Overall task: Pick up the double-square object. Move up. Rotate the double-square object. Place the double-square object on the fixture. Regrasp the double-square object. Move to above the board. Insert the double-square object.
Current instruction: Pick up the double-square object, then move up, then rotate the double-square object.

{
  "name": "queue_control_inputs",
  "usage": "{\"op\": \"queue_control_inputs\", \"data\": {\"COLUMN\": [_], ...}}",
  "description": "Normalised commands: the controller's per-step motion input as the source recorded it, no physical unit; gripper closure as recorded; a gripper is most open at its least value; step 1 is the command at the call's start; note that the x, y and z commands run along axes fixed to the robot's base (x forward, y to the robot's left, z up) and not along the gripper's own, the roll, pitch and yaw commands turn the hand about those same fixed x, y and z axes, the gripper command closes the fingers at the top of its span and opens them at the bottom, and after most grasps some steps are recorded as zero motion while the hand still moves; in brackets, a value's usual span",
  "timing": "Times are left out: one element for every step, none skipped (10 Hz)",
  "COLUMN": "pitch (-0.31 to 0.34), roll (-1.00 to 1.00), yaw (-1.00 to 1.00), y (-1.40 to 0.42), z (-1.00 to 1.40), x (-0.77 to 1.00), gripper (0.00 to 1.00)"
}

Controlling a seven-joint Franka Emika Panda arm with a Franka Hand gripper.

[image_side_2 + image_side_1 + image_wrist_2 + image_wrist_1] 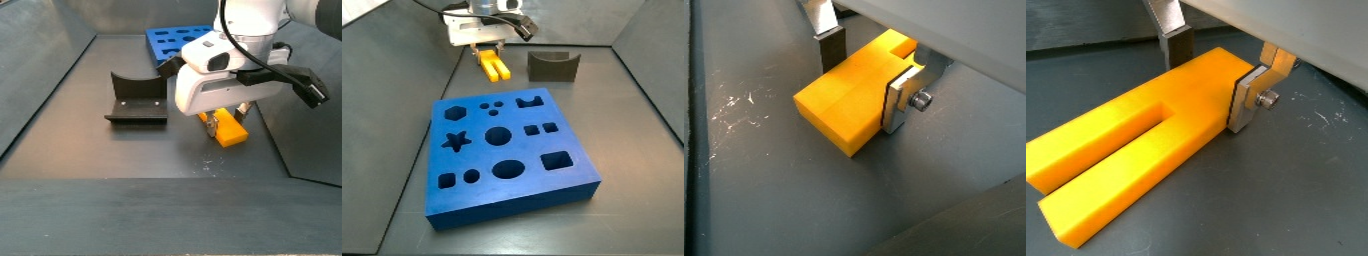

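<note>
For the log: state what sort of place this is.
Likely a robotics test cell: grey walled floor, a blue board of shaped holes, a dark fixture, and the tool low at the floor around the yellow double-square object.

The gripper (486, 42) sat low at the yellow block (494, 66), a finger (1252, 96) on each side; bare floor (629, 110) lay around the block; the dark fixture (552, 66) stood near it; the blue board (509, 150) filled the middle; walls (402, 45) closed the sides.
</note>
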Motion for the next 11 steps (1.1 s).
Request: {"op": "queue_control_inputs", "data": {"pitch": [0.000,0.000,0.000,0.025,0.025,0.030,0.037,0.048,0.058,0.060,0.000], "roll": [0.00,0.00,0.00,0.00,0.01,0.02,0.03,0.05,0.06,0.07,0.00], "yaw": [0.00,0.00,0.00,0.03,0.03,0.01,-0.01,-0.01,-0.02,-0.02,0.00], "y": [0.00,0.00,0.00,0.03,0.03,0.01,0.01,0.01,0.00,0.00,-0.42], "z": [0.00,0.00,0.83,0.80,0.74,0.62,0.51,0.37,0.27,0.20,0.00], "x": [0.00,0.00,0.00,-0.07,-0.08,-0.05,-0.04,-0.03,-0.02,-0.02,-0.13], "gripper": [1.00,1.00,1.00,1.00,1.00,1.00,1.00,1.00,1.00,1.00,1.00]}}
